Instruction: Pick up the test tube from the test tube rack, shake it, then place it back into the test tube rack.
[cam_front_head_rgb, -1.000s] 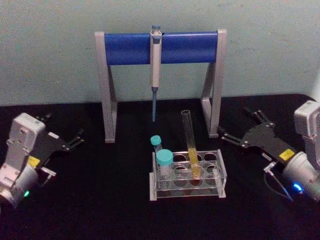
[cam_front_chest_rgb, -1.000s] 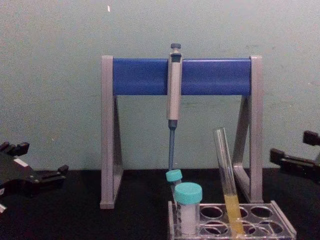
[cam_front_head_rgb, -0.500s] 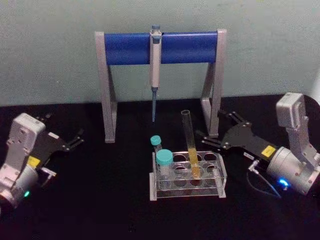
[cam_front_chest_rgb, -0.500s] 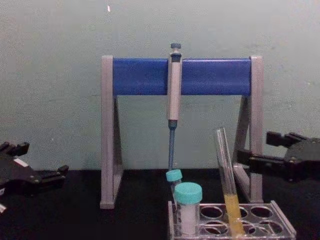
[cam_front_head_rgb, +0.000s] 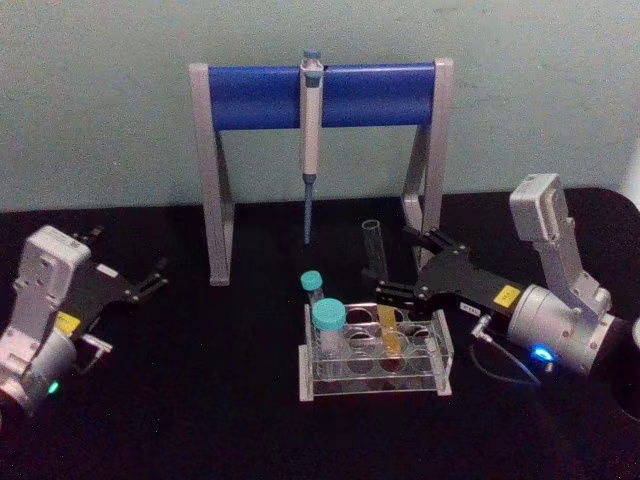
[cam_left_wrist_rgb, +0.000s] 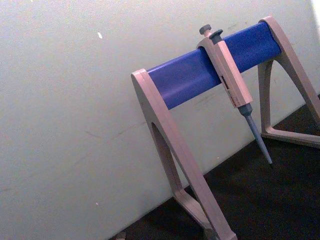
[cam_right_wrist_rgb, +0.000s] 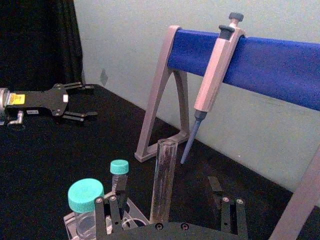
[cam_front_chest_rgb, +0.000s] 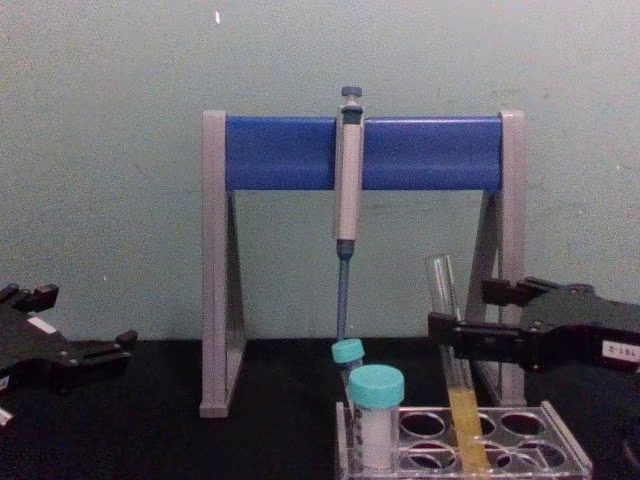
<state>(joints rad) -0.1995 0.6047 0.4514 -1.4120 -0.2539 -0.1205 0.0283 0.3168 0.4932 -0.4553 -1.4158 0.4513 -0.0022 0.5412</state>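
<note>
1. At the middle of the black table (cam_front_head_rgb: 200, 400), the test tube rack (cam_front_head_rgb: 372, 388) sits low and clear; I take it as my clock centre in the head view.
2. The test tube (cam_front_head_rgb: 375, 255) stands in a back-row hole, a little toward 3 o'clock, with yellow liquid in its lower part. Its long axis is close to upright, the open mouth tipped slightly toward 11 o'clock.
3. The right gripper (cam_front_head_rgb: 398, 263) reaches in from 3 o'clock, level with the tube's clear middle, above the liquid. Its jaws stand wide, and in the right wrist view the tube rises in the gap between them. I cannot tell whether either finger touches the glass.
4. The left gripper (cam_front_head_rgb: 128, 258) is parked well apart at 9 o'clock, fingers spread, holding nothing.
5. Two teal-capped tubes (cam_front_head_rgb: 328, 318) stand at the rack's 9 o'clock end.
6. My judgement: the right arm is the nearer one, and the next move is a reach further in around the tube with the jaws open, then a squeeze, then a lift along the tube's axis.
</note>
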